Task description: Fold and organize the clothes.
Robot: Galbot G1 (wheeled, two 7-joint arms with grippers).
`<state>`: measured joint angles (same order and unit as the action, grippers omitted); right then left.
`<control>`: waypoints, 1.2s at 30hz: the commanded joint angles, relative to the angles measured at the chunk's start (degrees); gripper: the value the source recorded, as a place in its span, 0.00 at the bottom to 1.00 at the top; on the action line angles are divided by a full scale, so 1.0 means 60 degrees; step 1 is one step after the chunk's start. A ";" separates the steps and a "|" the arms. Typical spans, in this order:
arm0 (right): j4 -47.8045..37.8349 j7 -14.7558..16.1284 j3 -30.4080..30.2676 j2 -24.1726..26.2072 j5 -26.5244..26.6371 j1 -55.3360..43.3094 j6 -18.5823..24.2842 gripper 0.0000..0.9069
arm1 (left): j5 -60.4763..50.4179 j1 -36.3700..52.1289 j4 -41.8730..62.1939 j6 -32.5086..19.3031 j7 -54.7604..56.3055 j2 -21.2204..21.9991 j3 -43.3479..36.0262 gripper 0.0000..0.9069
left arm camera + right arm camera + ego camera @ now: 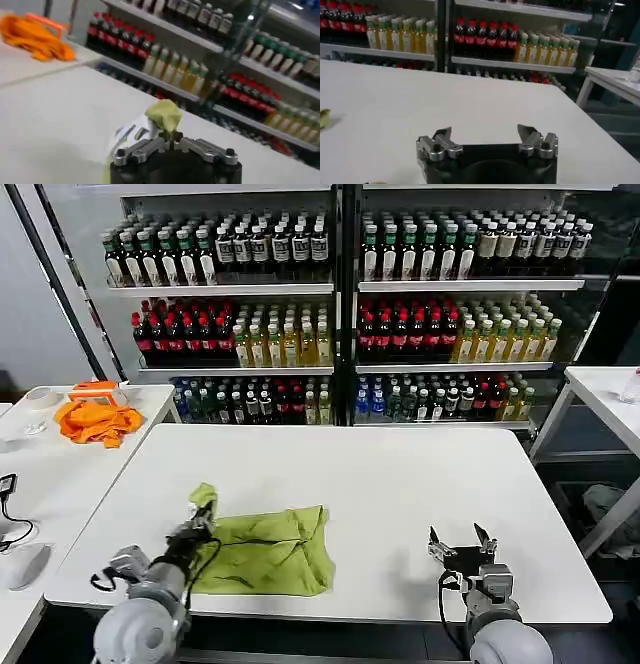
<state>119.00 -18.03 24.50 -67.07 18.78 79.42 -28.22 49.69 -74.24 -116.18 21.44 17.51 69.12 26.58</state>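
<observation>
Shirt: a lime T-shirt (268, 550) is seen partly folded at the lower left of the white table (400, 484), near its front edge.
Left gripper: the left gripper (200, 519) is placed at the shirt's left end; its fingers are pinched together on a raised tuft of the cloth (164, 115).
Right gripper: the right gripper (461, 541) is held low at the lower right, fingers spread wide, nothing between them.
Side table: an orange cloth (96, 421) is piled at the upper left.
Background: shelves of bottles (340, 304) are seen.
</observation>
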 commanded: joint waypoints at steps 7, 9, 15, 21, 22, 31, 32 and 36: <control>-0.0015 0.0014 -0.0013 -0.0029 -0.0042 0.0057 0.0024 1.00 | -0.1189 0.0902 0.0856 0.0082 -0.0105 0.0955 -0.2704 0.06; -0.0020 0.0018 -0.0003 -0.0015 -0.0039 0.0062 0.0030 1.00 | -0.1343 0.0929 0.0958 0.0087 -0.0151 0.0975 -0.2844 0.34; -0.0037 0.0026 -0.0007 -0.0008 -0.0036 0.0057 0.0041 1.00 | -0.2682 0.1093 0.1502 -0.0111 -0.0500 0.1095 -0.3163 1.00; -0.0099 0.0023 -0.0028 0.0016 -0.0030 -0.0020 0.0035 1.00 | -0.2605 0.1051 0.1082 -0.0090 -0.0794 0.1198 -0.3266 1.00; -0.0103 0.0025 -0.0034 0.0016 -0.0030 -0.0024 0.0033 1.00 | -0.2535 0.1030 0.0954 -0.0067 -0.0828 0.1208 -0.3285 1.00; -0.0195 0.0034 -0.0119 -0.0001 -0.0029 -0.0153 0.0029 1.00 | -0.2018 0.0474 -0.0019 -0.0015 -0.0845 0.0810 -0.2174 1.00; -0.0202 0.0043 -0.0124 -0.0001 -0.0025 -0.0166 0.0031 1.00 | -0.1854 0.0340 -0.0144 -0.0010 -0.0804 0.0669 -0.1810 1.00; -0.0238 0.0050 -0.0127 0.0008 -0.0018 -0.0209 0.0033 1.00 | -0.1602 -0.0192 -0.0558 -0.0010 -0.0665 0.0260 -0.0730 1.00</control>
<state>117.62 -17.76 23.76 -67.07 18.62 78.27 -28.01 37.77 -70.68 -114.20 21.48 13.25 74.25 11.37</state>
